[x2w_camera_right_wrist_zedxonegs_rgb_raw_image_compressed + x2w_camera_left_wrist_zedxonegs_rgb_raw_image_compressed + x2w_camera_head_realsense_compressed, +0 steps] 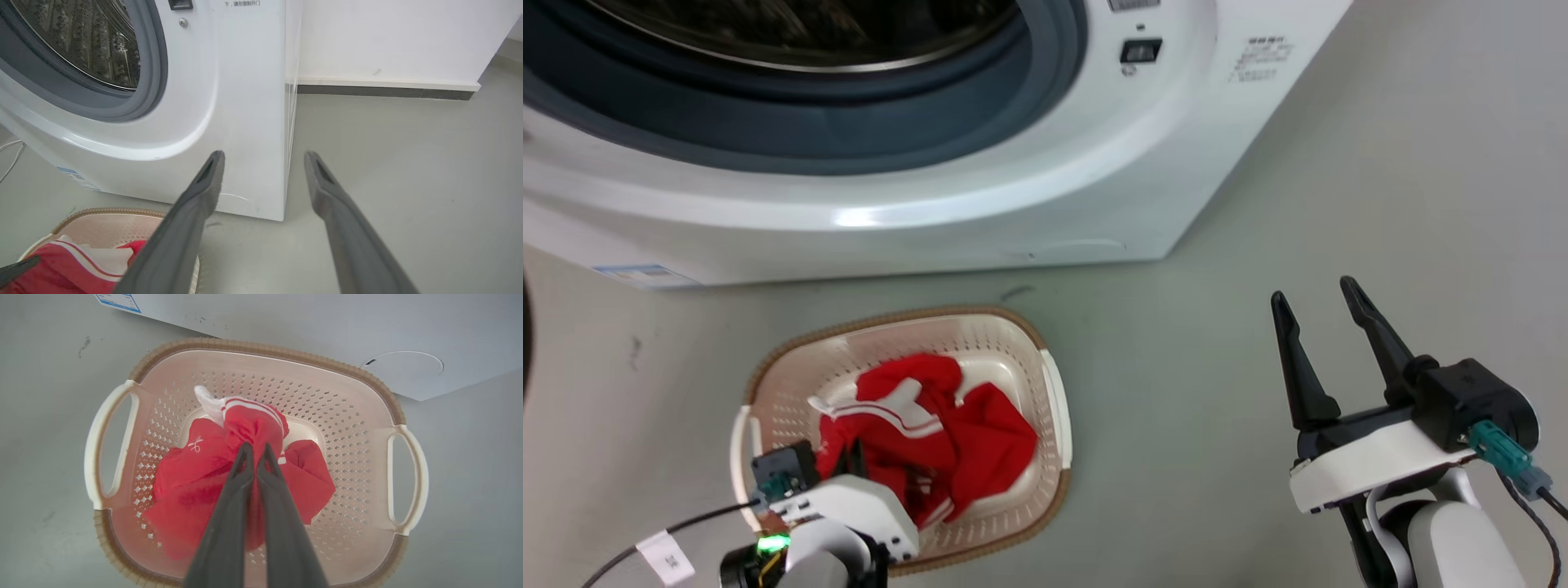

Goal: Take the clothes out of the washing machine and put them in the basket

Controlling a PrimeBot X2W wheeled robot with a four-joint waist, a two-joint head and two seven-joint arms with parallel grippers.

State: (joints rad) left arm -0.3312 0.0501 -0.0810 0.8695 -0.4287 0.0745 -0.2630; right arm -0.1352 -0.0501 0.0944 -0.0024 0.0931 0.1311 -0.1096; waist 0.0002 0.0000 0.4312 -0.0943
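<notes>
My left gripper [255, 448] pinched on soft crumpled red clothes [192, 477], inside the perforated cream plastic basket [359, 428], my right gripper [1313, 290] with jaws apart

Upper part of head view: washing machine [1111, 163], white front panel a solid barrier; drum mouth inside grey door ring [849, 131] open, nothing across it. Lower centre-left: basket [931, 314] on floor [1217, 343] near the machine, strip of bare floor between. Basket middle taken up by clothes [947, 441]; bare perforated wall along upper and right sides. Left gripper [256, 446] over basket, fingers pinched on clothes. Right half: open floor around right gripper [1313, 290], jaws apart. Right wrist view, upper right: wall [388, 36] beyond the machine's corner.
</notes>
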